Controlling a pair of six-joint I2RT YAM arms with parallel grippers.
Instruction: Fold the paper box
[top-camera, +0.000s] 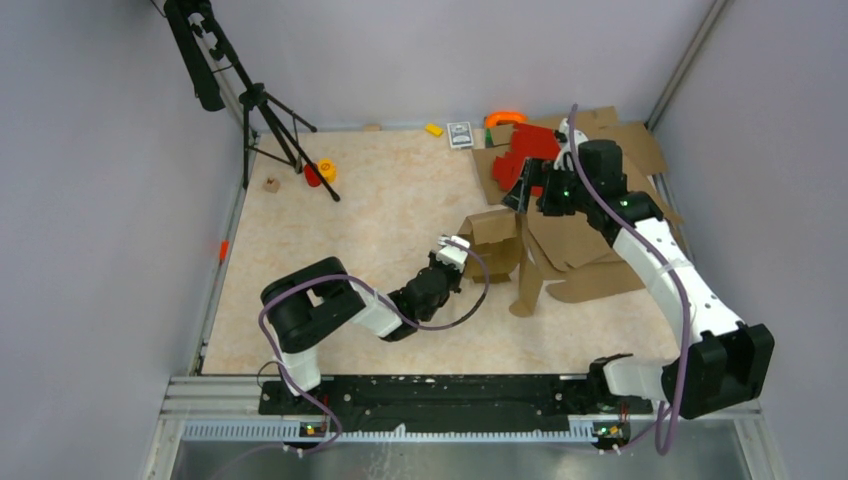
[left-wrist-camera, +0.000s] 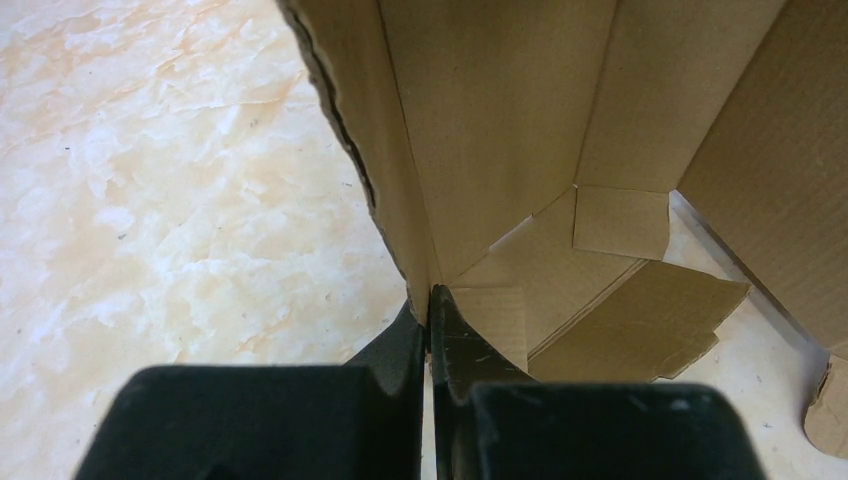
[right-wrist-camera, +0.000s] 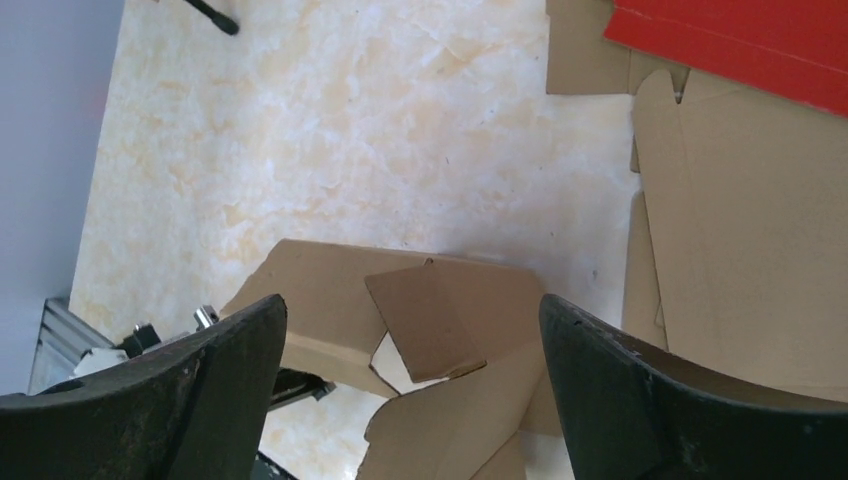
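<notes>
Cardboard: the box (top-camera: 497, 243) is standing half-formed near the middle of the table (top-camera: 340, 230), panels up, flaps loose, a long flap trailing down to its right.
Left arm: its jaws (left-wrist-camera: 428, 310) are pinching together on the box's left wall edge, low down by the table.
Right arm: its jaws (right-wrist-camera: 410, 330) are hanging wide apart above the box, gripping nothing; 1 small flap (right-wrist-camera: 425, 322) is lying between the fingers in the wrist view.
Clutter: flat brown sheets (top-camera: 580, 235) and red sheets (top-camera: 522, 155) are lying just right of and behind the box.
Stage: judging by the upright walls and unfolded flaps, folding looks partly done.
Risk 1: with only 1 thin edge pinched, a push from the right arm may be tipping or swivelling the box, since nothing else is bracing it.
Risk 2: the right jaws may be catching a loose sheet instead of a flap, as the sheets sit close.
Risk 3: the pinched edge may be creasing or tearing under a hard pull.
</notes>
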